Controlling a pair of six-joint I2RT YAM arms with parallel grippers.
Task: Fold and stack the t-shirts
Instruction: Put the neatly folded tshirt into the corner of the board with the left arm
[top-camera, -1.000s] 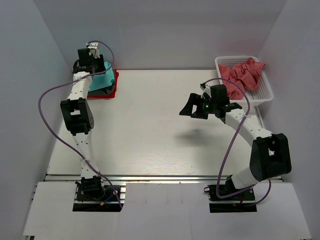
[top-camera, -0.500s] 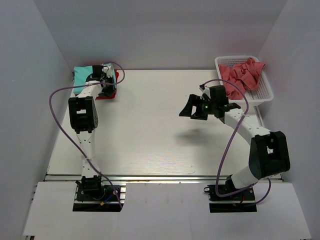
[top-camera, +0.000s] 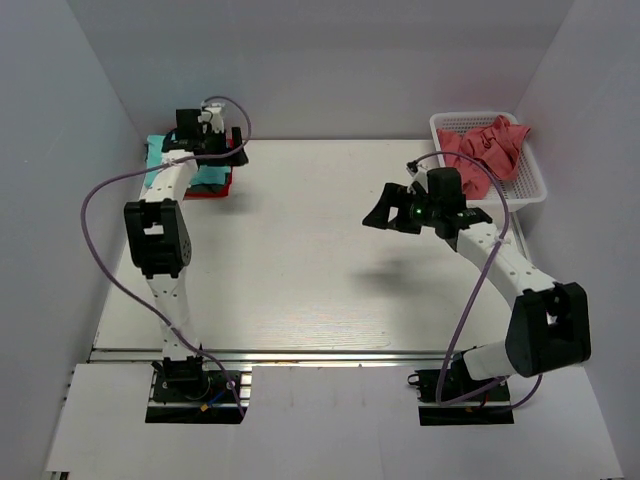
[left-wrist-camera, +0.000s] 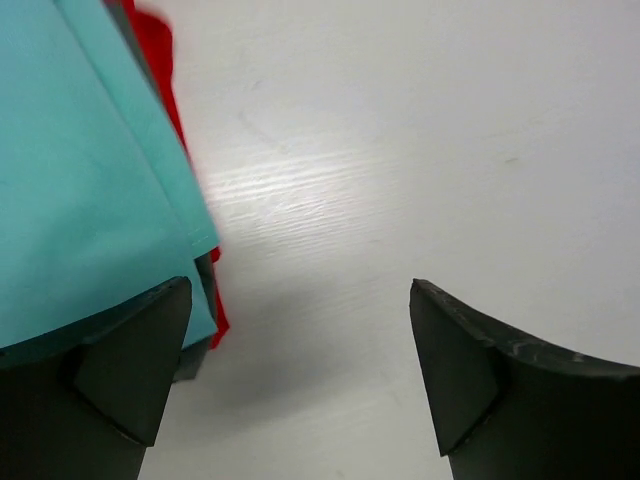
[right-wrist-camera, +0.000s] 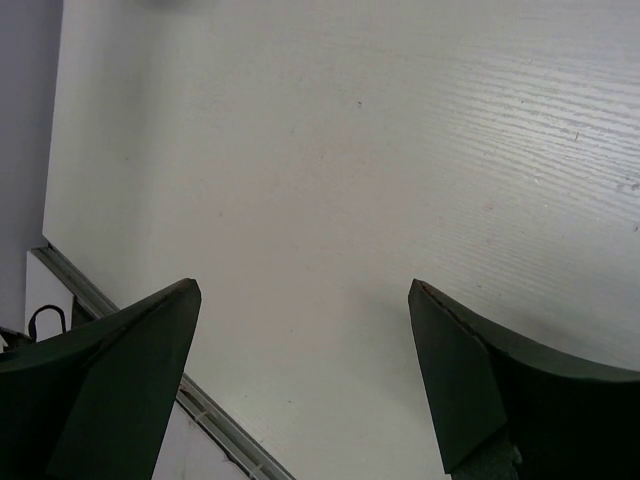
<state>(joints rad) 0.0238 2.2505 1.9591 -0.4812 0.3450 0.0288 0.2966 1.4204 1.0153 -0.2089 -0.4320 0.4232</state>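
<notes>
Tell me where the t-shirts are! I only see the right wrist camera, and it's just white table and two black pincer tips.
Observer: Salmon-pink shirts lie bunched in the white basket at the far right corner of the table.
Operator: Are there any others?
Observer: Yes. At the far left corner, a folded teal-green shirt lies on top, with a bright red shirt peeking out beneath it.
Operator: What's the other arm doing?
Observer: The left pincer hangs open beside that teal-green shirt's edge, holding nothing.
</notes>
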